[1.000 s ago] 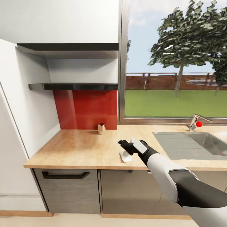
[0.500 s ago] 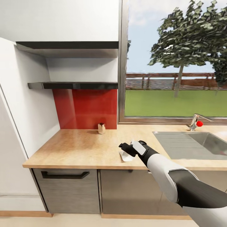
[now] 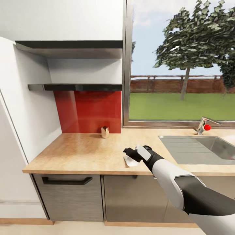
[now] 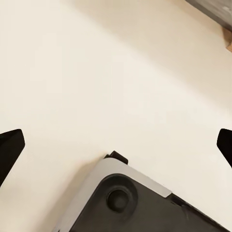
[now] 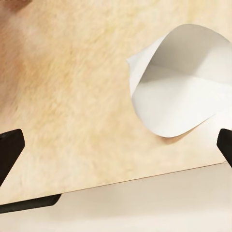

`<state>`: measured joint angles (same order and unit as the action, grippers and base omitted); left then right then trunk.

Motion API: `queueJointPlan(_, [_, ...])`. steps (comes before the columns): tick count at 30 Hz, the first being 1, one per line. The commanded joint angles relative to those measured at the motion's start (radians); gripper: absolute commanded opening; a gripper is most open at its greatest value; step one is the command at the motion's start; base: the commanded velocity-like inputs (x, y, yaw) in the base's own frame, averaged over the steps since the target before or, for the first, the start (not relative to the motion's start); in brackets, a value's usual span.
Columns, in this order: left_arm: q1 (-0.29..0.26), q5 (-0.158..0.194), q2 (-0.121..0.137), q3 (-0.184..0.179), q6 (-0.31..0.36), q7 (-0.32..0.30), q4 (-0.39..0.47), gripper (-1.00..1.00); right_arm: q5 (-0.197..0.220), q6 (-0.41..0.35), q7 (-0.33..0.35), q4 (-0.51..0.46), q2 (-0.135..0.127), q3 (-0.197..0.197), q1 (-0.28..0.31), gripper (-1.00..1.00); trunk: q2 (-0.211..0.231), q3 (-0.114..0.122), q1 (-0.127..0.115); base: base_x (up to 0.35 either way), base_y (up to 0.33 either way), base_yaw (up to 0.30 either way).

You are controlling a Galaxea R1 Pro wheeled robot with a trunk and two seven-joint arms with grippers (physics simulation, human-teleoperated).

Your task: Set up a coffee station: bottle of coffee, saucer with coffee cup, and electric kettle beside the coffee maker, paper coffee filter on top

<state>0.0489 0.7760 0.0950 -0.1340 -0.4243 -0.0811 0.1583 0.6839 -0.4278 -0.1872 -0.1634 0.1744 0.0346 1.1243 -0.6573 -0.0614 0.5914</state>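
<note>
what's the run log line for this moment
right gripper: open | above paper coffee filter | filter on kitchen countertop near front edge | ungrasped

We saw a matt, smooth wood-grain kitchen countertop (image 3: pixel 81 153), a thin white paper coffee filter (image 5: pixel 179 92), a glossy red backsplash (image 3: pixel 88 111), brushed grey cabinet fronts (image 3: pixel 75 199), a dull metal sink (image 3: pixel 195 148) and a matt black kitchen shelf (image 3: pixel 75 87)

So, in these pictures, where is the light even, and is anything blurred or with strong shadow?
Head view: even daylight, a soft sheen on the long light wood-grain countertop, a slightly blocky tree outside. Right wrist view: the white folded paper cone is sharp, with a soft shadow inside its opening; the wood grain looks smeared. Left wrist view: a pale floor, nearly without shadow.
</note>
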Motion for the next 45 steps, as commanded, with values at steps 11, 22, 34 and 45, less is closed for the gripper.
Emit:
queueJointPlan(11, [0.0, 0.011, 0.002, -0.007, -0.002, -0.003, 0.001, 1.0, -0.031, -0.001, -0.008, -0.003, 0.0, 0.004, 0.0, 1.0, -0.079, -0.036, 0.043, 0.0, 0.0, 0.0])
queueJointPlan(22, [0.0, 0.011, 0.002, -0.007, -0.002, -0.003, 0.001, 1.0, -0.077, 0.0, -0.013, -0.014, 0.0, 0.004, 0.0, 1.0, -0.156, -0.071, 0.085, 0.0, 0.0, 0.0])
queueJointPlan(34, [0.0, 0.011, 0.002, -0.006, -0.002, -0.003, 0.001, 1.0, -0.151, -0.002, -0.018, -0.019, 0.0, 0.005, 0.001, 1.0, -0.24, -0.108, 0.131, 0.0, 0.0, 0.0])
queueJointPlan(45, [0.0, 0.049, 0.015, 0.0, 0.006, -0.016, 0.001, 1.0, -0.166, -0.002, -0.018, -0.019, 0.0, 0.005, 0.001, 1.0, -0.317, -0.143, 0.173, 0.0, 0.0, 0.0])
